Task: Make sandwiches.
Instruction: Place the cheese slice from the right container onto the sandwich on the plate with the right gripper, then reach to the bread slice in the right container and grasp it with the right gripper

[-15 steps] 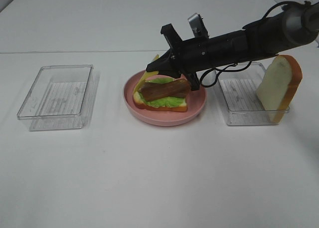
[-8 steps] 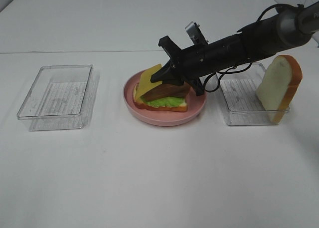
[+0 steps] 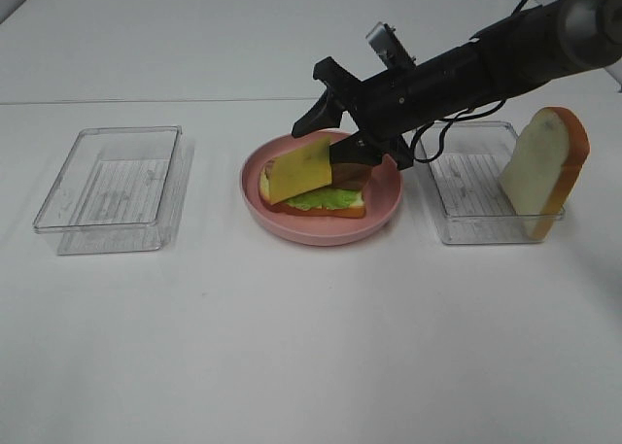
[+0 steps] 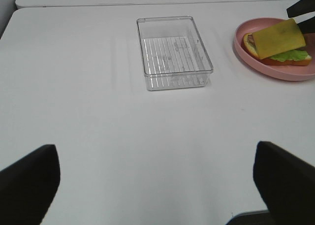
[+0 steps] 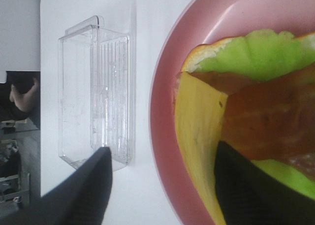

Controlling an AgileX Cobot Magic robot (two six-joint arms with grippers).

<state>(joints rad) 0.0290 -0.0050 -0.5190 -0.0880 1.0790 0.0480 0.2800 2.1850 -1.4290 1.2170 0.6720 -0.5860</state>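
Cheese slice (image 3: pixel 300 168) now atop bacon.

plain white table (image 3: pixel 292 347) is carrying everything here. a clear plastic tray (image 3: pixel 112 187) is sitting on the left side, a pink plate (image 3: pixel 321 228) is resting in the middle, and a second clear tray (image 3: pixel 471 196) is lying just right of the plate, all three well spaced in one row.

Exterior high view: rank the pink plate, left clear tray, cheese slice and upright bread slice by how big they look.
1. Pink plate and left clear tray: alike, unranked.
2. Upright bread slice.
3. Cheese slice.
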